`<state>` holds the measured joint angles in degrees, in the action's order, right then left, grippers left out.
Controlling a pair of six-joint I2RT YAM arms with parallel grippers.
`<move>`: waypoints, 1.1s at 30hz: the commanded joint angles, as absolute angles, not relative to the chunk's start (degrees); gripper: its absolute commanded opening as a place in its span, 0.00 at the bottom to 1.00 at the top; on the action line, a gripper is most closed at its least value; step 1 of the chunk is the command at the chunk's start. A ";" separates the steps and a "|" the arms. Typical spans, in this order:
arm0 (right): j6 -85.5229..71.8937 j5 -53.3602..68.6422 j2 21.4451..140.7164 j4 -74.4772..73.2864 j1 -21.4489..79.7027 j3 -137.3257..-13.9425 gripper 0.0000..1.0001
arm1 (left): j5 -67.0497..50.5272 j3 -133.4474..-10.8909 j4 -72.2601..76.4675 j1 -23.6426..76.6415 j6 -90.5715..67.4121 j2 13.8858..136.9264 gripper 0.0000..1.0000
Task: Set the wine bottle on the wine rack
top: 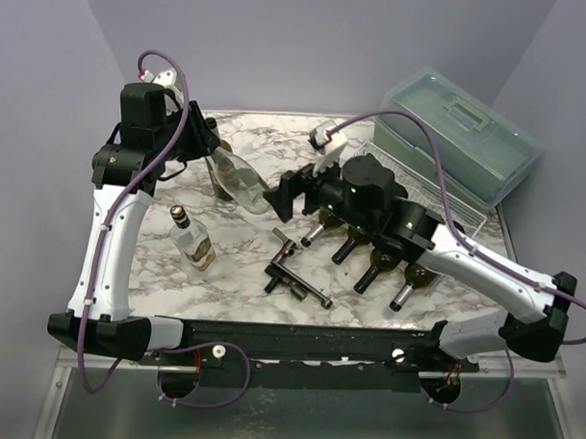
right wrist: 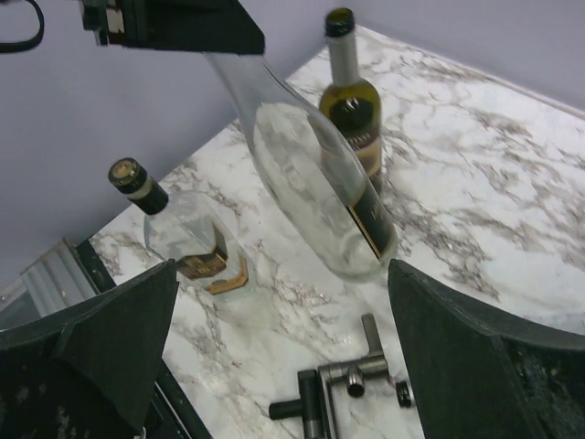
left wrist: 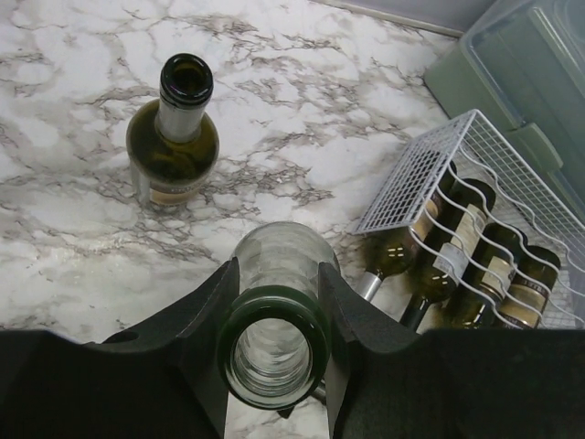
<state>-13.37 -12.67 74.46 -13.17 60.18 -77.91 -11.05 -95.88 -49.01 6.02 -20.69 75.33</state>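
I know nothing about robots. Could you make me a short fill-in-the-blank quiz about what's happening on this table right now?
1. The left gripper grips the clear bottle by its ___.
2. The right gripper holds nothing, and its jaws stand ___.
3. The wine rack holds ___ bottles lying on their sides.

Missing words: neck; open; four.

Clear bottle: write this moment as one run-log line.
left gripper: shut on clear bottle; clear bottle: tilted; right gripper: open, empty; rack: bottles inside
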 commanded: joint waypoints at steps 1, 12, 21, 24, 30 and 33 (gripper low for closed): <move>-7.61 -3.15 83.85 -16.41 59.49 -88.34 1.00 | -16.14 -98.98 -44.95 6.16 -24.32 70.38 0.00; 2.62 1.02 95.92 -12.57 59.06 -96.51 1.00 | -21.07 -96.71 -46.97 6.24 -25.99 68.27 0.00; 1.81 -2.22 101.93 -7.43 59.15 -99.43 1.00 | -22.59 -94.97 -48.07 6.23 -25.75 66.93 0.00; 2.90 -2.20 102.87 -4.25 59.15 -98.25 1.00 | -22.89 -94.68 -48.25 6.21 -26.01 66.45 0.00; 3.80 -1.50 105.73 -1.06 59.16 -98.02 0.91 | -23.07 -93.68 -48.43 6.21 -26.36 66.03 0.00; 3.99 -1.64 106.90 -0.97 59.16 -98.54 0.85 | -23.20 -93.45 -48.50 6.18 -26.72 65.84 0.00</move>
